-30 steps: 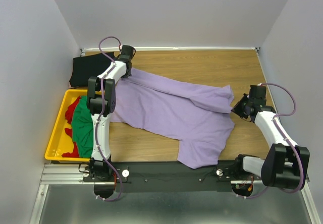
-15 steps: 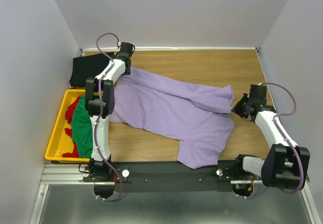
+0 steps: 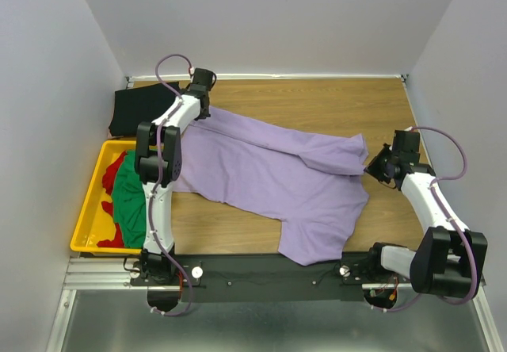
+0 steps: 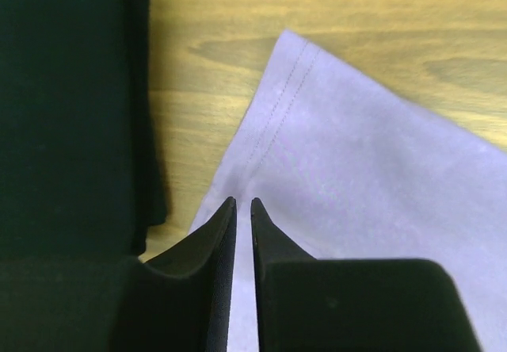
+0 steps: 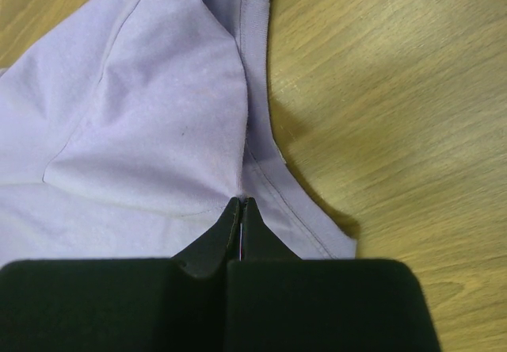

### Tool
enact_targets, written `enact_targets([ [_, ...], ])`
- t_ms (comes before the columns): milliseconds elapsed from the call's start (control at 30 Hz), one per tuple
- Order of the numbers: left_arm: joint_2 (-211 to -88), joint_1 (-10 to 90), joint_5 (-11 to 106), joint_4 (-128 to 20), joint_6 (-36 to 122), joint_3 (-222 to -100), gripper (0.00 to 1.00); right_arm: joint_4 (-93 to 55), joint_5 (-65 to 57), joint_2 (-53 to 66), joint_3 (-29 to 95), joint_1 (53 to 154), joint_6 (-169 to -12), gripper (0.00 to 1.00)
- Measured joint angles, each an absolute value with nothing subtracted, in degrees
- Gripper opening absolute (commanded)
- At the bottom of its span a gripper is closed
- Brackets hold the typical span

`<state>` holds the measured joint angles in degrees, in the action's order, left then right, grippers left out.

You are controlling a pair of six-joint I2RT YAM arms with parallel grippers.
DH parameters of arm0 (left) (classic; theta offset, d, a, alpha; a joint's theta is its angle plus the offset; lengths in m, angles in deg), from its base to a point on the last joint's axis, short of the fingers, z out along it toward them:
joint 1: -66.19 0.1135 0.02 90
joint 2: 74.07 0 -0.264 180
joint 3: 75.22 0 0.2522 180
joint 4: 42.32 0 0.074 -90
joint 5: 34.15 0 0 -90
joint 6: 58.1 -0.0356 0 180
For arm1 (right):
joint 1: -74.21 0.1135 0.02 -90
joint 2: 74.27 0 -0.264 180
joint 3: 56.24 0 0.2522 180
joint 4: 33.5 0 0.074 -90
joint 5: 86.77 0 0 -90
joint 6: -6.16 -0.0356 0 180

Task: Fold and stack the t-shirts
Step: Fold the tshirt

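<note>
The left pincer [image 4: 244, 203] is slightly open just above the shirt near the far-left corner of the lavender t-shirt [image 3: 269, 174] and the right pincer [image 5: 240, 201] is closed on its right edge, and the shirt lies spread on the surface [image 3: 333, 98] between them, its long axis left to right.

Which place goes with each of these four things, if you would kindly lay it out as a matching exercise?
Things:
1. lavender t-shirt
2. black t-shirt
3. green t-shirt
4. right gripper

Places:
A. in the yellow crate
B. at the far left corner of the table
C. pinching a shirt's edge on the right
D. spread across the table's middle

Pairs: 1-D, 2-B, 3-A, 4-C.
</note>
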<state>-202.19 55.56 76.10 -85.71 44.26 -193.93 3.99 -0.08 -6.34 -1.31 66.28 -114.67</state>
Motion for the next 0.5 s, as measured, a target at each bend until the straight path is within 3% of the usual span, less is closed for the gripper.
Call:
enact_targets([
  [500,-205.57,55.56,76.10,-85.75,45.24,-193.93,0.17,8.29,-2.40,-8.99,-1.31,66.28,-115.13,0.01],
])
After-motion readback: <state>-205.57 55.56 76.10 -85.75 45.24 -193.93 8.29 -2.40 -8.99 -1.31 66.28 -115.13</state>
